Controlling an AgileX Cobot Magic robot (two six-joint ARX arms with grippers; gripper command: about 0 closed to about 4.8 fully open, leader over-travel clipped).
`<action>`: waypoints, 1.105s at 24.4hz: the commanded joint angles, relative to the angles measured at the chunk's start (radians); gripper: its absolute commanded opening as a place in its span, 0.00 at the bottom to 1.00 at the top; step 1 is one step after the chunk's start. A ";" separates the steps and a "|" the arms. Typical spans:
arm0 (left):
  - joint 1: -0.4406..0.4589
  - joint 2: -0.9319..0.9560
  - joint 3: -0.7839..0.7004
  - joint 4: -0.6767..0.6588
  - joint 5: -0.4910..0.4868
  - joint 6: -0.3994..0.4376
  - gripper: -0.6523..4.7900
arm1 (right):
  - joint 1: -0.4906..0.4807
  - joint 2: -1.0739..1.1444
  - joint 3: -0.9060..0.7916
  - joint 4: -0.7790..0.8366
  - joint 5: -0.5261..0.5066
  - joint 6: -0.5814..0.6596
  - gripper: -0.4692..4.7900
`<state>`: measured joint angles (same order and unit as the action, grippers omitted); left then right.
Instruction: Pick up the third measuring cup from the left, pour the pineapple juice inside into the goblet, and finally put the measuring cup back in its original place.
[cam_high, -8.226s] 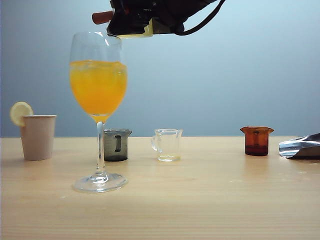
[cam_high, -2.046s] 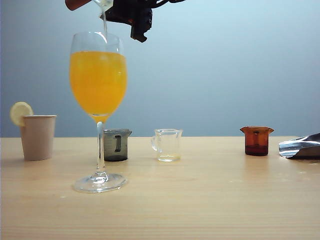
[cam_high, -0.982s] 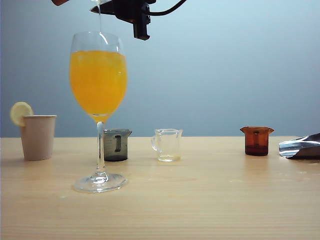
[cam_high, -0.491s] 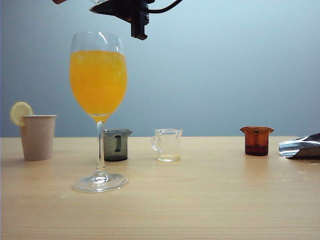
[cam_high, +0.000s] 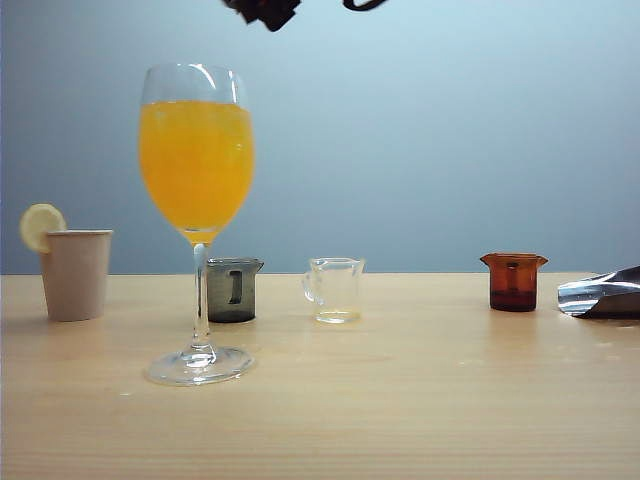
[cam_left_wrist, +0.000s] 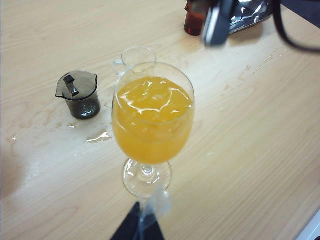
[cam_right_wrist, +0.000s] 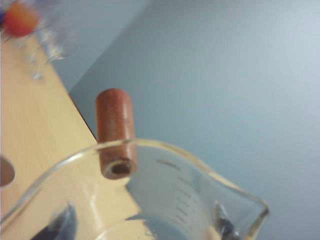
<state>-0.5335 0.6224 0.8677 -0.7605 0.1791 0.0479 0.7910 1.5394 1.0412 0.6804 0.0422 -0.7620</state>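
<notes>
Currently third measuring cup (cam_right_wrist: 150, 200) is gripped by right claw (cam_right_wrist: 145, 225) above counter (cam_high: 400, 400), left claw closed and empty; brimming goblet (cam_high: 197, 160) could be clipped on descent

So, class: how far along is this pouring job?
Done: the goblet stands nearly full. In hand: the right hand holds the measuring cup aloft by its sides, wooden handle free. Left: returning it between the clear cup and amber cup. The left hand is closed and empty.

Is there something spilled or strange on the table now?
Yes. Small wet puddles lie on the wooden table between the grey measuring cup and the goblet, and droplets nearer the amber cup. Nothing has tipped.
</notes>
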 joint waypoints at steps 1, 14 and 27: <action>-0.001 -0.002 0.005 0.007 -0.003 -0.003 0.11 | -0.066 -0.027 0.003 0.026 0.015 0.320 0.47; -0.001 -0.002 0.004 0.007 -0.002 -0.003 0.11 | -0.188 -0.161 -0.359 0.113 0.203 0.626 0.47; -0.001 -0.002 0.004 0.007 -0.002 -0.003 0.11 | -0.245 0.177 -0.446 0.300 0.299 0.846 0.47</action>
<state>-0.5339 0.6224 0.8677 -0.7605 0.1791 0.0479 0.5491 1.6909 0.5915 0.8974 0.3275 0.0654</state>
